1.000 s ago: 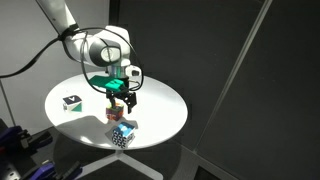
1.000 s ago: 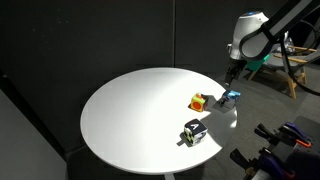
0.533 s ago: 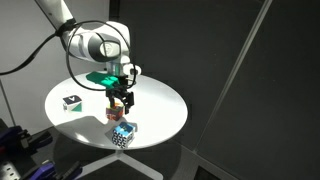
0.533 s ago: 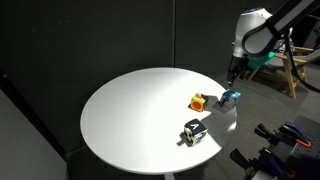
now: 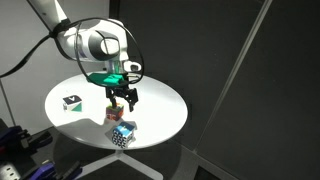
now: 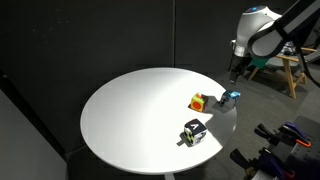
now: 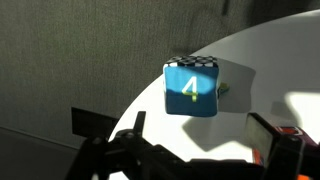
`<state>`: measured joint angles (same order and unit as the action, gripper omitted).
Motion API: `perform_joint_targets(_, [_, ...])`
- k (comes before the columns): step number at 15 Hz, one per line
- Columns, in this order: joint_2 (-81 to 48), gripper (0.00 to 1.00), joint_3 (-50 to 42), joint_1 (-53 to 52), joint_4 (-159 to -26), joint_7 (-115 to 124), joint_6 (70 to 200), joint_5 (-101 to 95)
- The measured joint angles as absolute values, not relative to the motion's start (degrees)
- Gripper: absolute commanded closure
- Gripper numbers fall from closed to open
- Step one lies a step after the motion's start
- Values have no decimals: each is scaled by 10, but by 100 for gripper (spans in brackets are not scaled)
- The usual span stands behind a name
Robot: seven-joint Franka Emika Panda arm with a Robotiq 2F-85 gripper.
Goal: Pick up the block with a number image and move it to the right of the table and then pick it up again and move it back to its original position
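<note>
The block with a number image (image 5: 122,134) is a light blue cube showing a "4", sitting close to the rim of the round white table (image 5: 160,95). Both exterior views show it, and it fills the middle of the wrist view (image 7: 192,90). My gripper (image 5: 124,100) hangs above it, open and empty, clear of the block. In the wrist view the gripper (image 7: 200,140) has one dark finger on each side of the frame's lower half, with bare table between them. In an exterior view the gripper (image 6: 236,70) hovers over the block (image 6: 230,98).
A red-and-yellow cube (image 5: 115,113) lies just beside the blue block, also seen in an exterior view (image 6: 199,102). A white cube with a black top (image 5: 72,101) sits further off (image 6: 194,131). The table's edge (image 7: 130,110) runs right by the block. A wooden stand (image 6: 285,65) is beyond the table.
The open gripper has risen a little above the blue block. None of the cubes has moved.
</note>
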<state>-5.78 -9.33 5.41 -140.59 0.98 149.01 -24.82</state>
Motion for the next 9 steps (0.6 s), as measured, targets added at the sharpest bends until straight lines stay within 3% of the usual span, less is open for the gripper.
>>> perform_joint_targets(9, [-66,0,-93,61,-1412,-86,1520,-254])
